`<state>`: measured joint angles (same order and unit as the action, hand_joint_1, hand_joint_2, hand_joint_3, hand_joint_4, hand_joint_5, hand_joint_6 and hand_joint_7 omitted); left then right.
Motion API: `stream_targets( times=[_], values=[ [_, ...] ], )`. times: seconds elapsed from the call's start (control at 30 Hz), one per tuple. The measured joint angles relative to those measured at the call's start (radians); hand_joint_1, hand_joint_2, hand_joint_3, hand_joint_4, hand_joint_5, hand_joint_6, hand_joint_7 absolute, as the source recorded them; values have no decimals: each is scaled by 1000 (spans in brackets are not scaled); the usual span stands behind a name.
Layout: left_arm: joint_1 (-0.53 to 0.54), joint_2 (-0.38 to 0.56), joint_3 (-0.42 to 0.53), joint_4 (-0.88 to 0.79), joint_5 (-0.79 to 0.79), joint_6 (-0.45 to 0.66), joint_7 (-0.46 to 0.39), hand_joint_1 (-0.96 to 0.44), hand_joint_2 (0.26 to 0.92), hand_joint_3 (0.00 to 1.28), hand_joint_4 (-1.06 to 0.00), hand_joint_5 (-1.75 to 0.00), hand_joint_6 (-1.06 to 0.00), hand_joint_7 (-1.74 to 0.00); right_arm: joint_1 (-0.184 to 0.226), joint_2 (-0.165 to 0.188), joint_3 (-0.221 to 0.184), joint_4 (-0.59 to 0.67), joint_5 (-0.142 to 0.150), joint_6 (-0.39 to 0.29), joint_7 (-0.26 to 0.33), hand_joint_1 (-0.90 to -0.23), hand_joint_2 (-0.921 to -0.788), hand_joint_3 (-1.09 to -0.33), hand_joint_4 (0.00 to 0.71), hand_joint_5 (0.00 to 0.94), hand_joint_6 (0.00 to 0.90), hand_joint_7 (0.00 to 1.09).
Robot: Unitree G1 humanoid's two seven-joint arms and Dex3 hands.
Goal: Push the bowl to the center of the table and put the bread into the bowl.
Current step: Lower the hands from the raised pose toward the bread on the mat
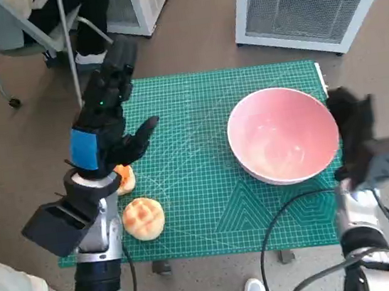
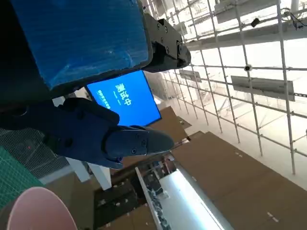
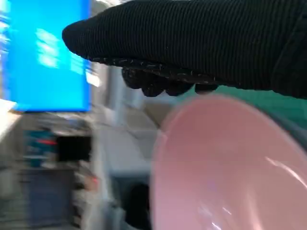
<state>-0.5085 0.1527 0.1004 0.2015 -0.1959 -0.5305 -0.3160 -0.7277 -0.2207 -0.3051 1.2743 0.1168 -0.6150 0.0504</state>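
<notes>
A green cutting mat [image 1: 198, 116] covers a small table, seen from above. A pink bowl [image 1: 283, 134] sits on the right side of the mat, close to the right edge, so it is not at the center yet. The bowl is empty; its inside shows only smooth pink and some glare.

The bread [image 1: 143, 217], a round golden bun with a scored top, lies on the mat near the front left corner, well apart from the bowl. A smaller orange thing [image 1: 124, 178] lies just behind it, half hidden by the left arm; what it is cannot be told.

The right hand [image 1: 352, 130], in a black glove, stands just beside the bowl's right rim. The right wrist view shows the glove right by the rim, but contact cannot be confirmed. Its fingers look loosely extended and hold nothing. It seems placed to push the bowl leftward.

The left hand [image 1: 110, 131], black with blue tape, is raised over the left part of the mat, fingers spread, holding nothing.

Judging by this, neither of the 2 steps is finished: the push seems about to begin, and the bread is untouched.
</notes>
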Motion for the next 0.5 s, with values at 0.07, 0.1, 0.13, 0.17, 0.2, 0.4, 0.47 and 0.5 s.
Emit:
stream_targets(
  times=[0.07,0.1,0.13,0.17,0.2,0.4,0.47,0.5],
  values=[
    [2,2,1,-2,1,0,1,-452,921,277,-232,0,-358,-9,-10,5,0,5,-1,19,6,-538,-921,-945,204,18,39,442],
    [3,3,1,-4,1,0,1,-454,921,277,-232,0,-358,-8,-14,8,1,7,-2,28,9,-541,-921,-946,203,16,40,439],
    [5,3,2,-7,1,0,1,-455,921,276,-232,0,-358,-8,-18,11,2,9,-2,34,12,-542,-921,-947,202,15,40,437],
    [5,4,2,-9,1,0,1,-457,921,276,-232,0,-358,-8,-22,15,4,10,-3,41,13,-547,-921,-949,202,14,42,433],
    [6,4,3,-13,1,0,1,-459,921,276,-232,0,-359,-8,-27,21,6,11,-4,46,15,-551,-921,-950,202,13,43,431],
    [10,6,8,-26,1,0,5,-462,921,275,-234,-1,-366,-11,-51,44,32,14,-19,61,17,-571,-921,-963,201,9,36,409],
    [12,7,10,-28,1,0,7,-463,921,275,-235,-2,-367,-12,-59,49,35,15,-25,62,23,-573,-921,-965,201,8,38,407],
    [14,7,11,-29,1,0,9,-464,921,275,-235,-2,-368,-12,-64,52,36,15,-25,63,27,-573,-921,-966,200,7,39,406]
  ],
)
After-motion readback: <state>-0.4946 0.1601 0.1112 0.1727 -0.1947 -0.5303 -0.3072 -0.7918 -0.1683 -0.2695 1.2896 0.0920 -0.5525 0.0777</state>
